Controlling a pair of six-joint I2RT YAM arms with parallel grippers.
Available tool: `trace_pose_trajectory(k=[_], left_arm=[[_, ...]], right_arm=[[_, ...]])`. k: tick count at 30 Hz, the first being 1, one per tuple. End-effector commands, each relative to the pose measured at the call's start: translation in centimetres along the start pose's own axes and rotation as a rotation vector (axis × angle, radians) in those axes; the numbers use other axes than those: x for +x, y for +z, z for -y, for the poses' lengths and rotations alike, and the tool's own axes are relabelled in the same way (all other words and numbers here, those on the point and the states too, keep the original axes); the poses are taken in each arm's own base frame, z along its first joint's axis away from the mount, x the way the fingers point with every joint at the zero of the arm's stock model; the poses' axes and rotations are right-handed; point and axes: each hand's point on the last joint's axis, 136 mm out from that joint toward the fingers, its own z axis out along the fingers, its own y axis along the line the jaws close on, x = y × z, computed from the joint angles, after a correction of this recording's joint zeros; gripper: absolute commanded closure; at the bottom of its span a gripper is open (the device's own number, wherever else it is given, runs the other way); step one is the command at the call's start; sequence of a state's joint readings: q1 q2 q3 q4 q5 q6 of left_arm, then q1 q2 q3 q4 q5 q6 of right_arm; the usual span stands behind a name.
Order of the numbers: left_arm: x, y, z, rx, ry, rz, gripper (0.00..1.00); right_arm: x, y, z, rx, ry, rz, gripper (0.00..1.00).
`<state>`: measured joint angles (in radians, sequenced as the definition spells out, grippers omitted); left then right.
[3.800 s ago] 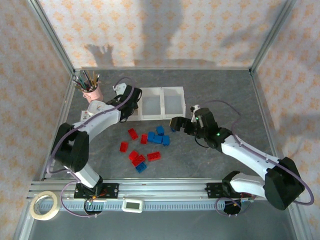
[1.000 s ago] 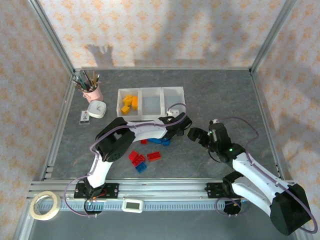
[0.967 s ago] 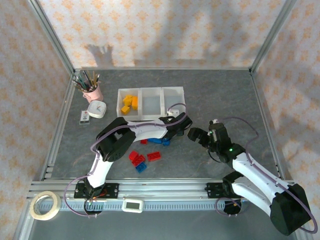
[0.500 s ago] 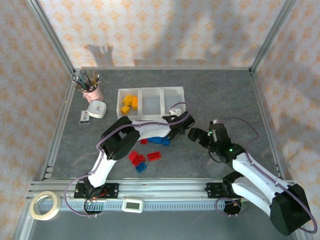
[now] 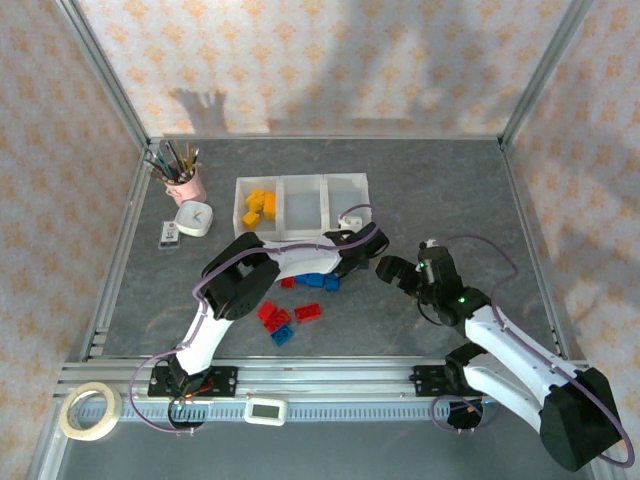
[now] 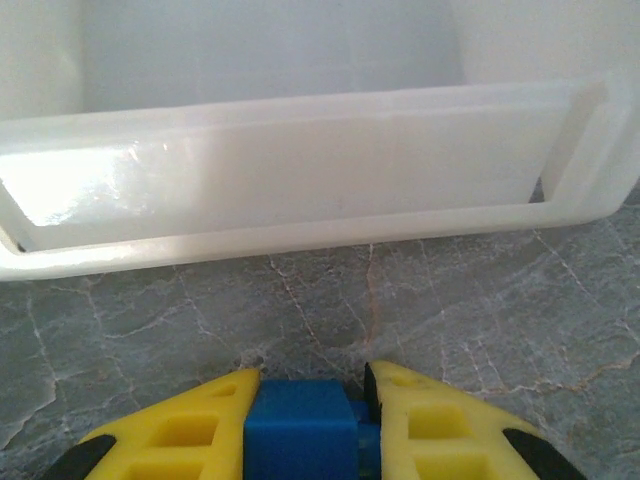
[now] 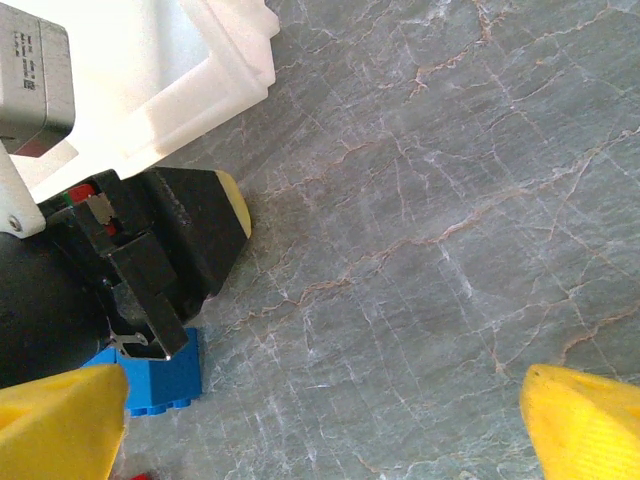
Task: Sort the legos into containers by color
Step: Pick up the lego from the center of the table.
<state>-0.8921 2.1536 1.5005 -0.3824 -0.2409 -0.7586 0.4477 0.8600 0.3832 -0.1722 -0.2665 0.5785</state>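
Left claw [image 6: 306, 392] pinches a blue brick [image 6: 300, 432] low over the surface [image 6: 450, 300], just near of the containers [image 6: 300, 180], probably to lift it into an empty bin; yellow bricks [image 5: 258, 206] fill the left one. The left arm reaches rightward, elbow folded. The right claw [image 7: 320, 415] hangs spread wide alongside, with loose red and blue legos [image 5: 300, 305] to its left.

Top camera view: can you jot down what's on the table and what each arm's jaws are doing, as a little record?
Bins: three joined translucent white plastic bins in one row
Leftmost bin holds: yellow-orange plastic bricks
Loose on grey table: red bricks, blue bricks
Left jaws: shut on a small blue plastic brick, in front of the bins' near wall
Right jaws: open, holding nothing
Also there: pink cup of pens
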Motion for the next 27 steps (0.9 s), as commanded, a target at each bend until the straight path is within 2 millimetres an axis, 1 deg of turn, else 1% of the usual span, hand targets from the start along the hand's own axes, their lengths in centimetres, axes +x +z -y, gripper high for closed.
trace_pose_trajectory(k=[1, 5, 7, 8, 13, 14, 16, 18, 20, 23, 25, 27], left_arm=[[-1.5, -2.6, 1.3, 0.092, -0.008, 0.025, 0.86], [-2.2, -5.4, 1.6, 0.159, 0.004, 0.042, 0.89], [-2.3, -6.9, 1.2, 0.186, 0.011, 0.050, 0.89], [-2.9, -8.2, 0.9, 0.200, 0.006, 0.068, 0.89], [-4.7, -12.2, -1.4, 0.204, 0.010, 0.147, 0.90], [-5.0, -12.9, -1.8, 0.201, 0.010, 0.164, 0.90], [-6.3, -13.9, -3.3, 0.184, -0.006, 0.198, 0.90], [-7.6, -14.4, -4.7, 0.174, -0.030, 0.222, 0.90], [-8.9, -14.5, -6.4, 0.149, -0.057, 0.240, 0.90], [-10.8, -13.8, -9.1, 0.105, -0.101, 0.256, 0.90], [-12.0, -13.3, -10.4, 0.082, -0.133, 0.270, 0.90], [-13.3, -12.5, -11.7, 0.047, -0.127, 0.282, 0.90]], right_arm=[[-0.6, -0.5, -0.6, -0.012, -0.025, 0.011, 0.00], [-1.1, -0.9, -1.7, -0.042, -0.048, 0.007, 0.00], [-1.4, -1.1, -2.5, -0.065, -0.067, 0.005, 0.00], [-1.6, -1.2, -2.9, -0.074, -0.074, 0.008, 0.00], [-2.5, -1.4, -5.1, -0.142, -0.097, 0.006, 0.00], [-2.7, -1.3, -5.5, -0.154, -0.097, 0.003, 0.00], [-2.9, -1.0, -6.3, -0.175, -0.105, 0.001, 0.00], [-3.1, -0.6, -7.2, -0.190, -0.113, -0.001, 0.00], [-3.1, -0.3, -8.0, -0.202, -0.122, -0.008, 0.00], [-2.9, 0.3, -9.3, -0.227, -0.132, -0.011, 0.00], [-2.7, 0.6, -9.9, -0.237, -0.131, -0.017, 0.00], [-2.7, 0.9, -10.3, -0.243, -0.128, -0.018, 0.00]])
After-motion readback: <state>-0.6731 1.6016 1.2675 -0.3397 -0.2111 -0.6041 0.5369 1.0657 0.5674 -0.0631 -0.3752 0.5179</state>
